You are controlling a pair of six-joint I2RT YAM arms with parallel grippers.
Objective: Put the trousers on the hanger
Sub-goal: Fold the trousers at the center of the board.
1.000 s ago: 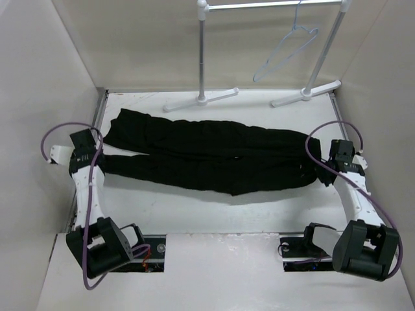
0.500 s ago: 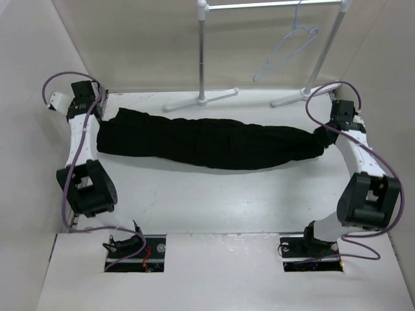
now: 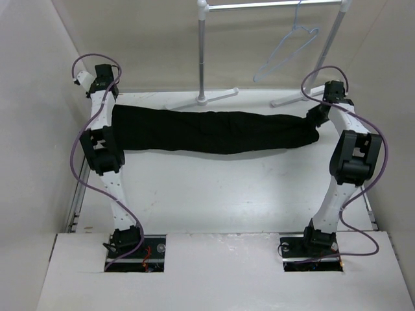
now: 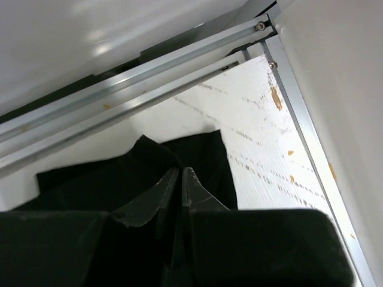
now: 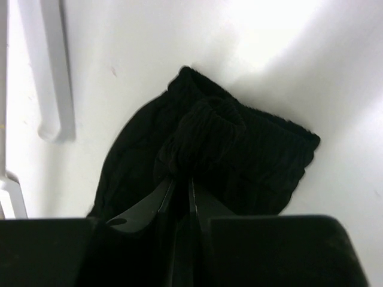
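The black trousers (image 3: 214,131) lie stretched in a long band between my two arms, on the table at the back, with only the gripped edge held up. My left gripper (image 3: 107,109) is shut on the leg-end fabric (image 4: 149,173) at the far left. My right gripper (image 3: 318,116) is shut on the ribbed waistband (image 5: 221,134) at the far right. The pale blue-lavender hanger (image 3: 285,55) hangs by its hook from the white rail, above and behind the right part of the trousers, apart from them.
The white rail stand has a left pole (image 3: 203,52), a right pole (image 3: 327,48) and feet (image 3: 200,100) on the table's back edge. A stand foot shows in the right wrist view (image 5: 51,78). Metal table rails (image 4: 149,84) and the side wall lie close to my left gripper.
Both arms have stretched toward the back, drawing the trousers across the table and pulling them taut into a narrower band nearer the rail stand. Both grips have held.
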